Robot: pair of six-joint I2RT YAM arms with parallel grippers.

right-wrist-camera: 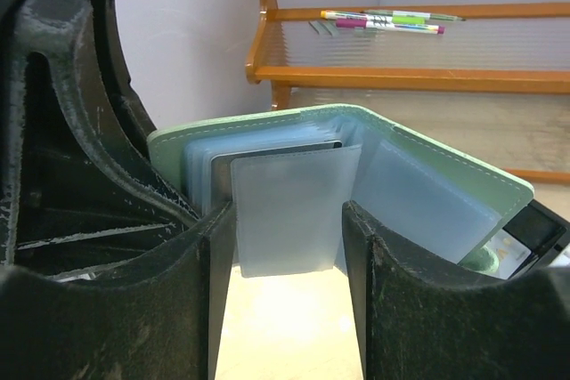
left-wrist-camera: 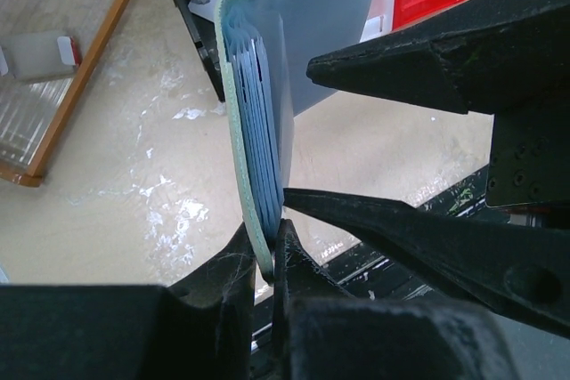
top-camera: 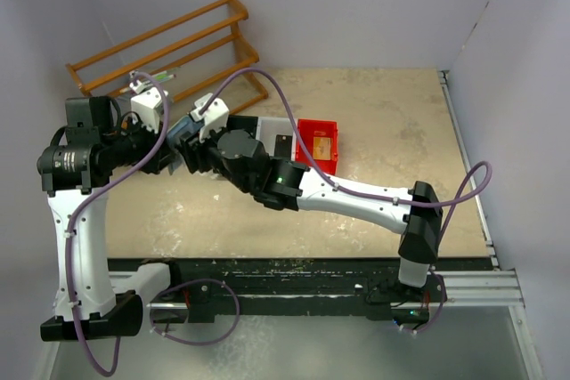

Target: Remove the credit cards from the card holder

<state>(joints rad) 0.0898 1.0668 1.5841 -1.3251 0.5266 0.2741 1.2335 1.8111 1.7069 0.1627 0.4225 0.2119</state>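
The grey-green card holder stands upright and open, its pale blue sleeves fanned out. My left gripper is shut on its bottom edge. My right gripper is open, its fingers on either side of one clear sleeve. Behind that sleeve, the dark top edge of a credit card shows in another sleeve. From above, both grippers meet at the card holder. An orange-gold card lies in the red bin.
A white bin with a dark flat piece stands beside the red one. A black bin sits just behind the card holder. A wooden rack holding pens stands at the back left wall.
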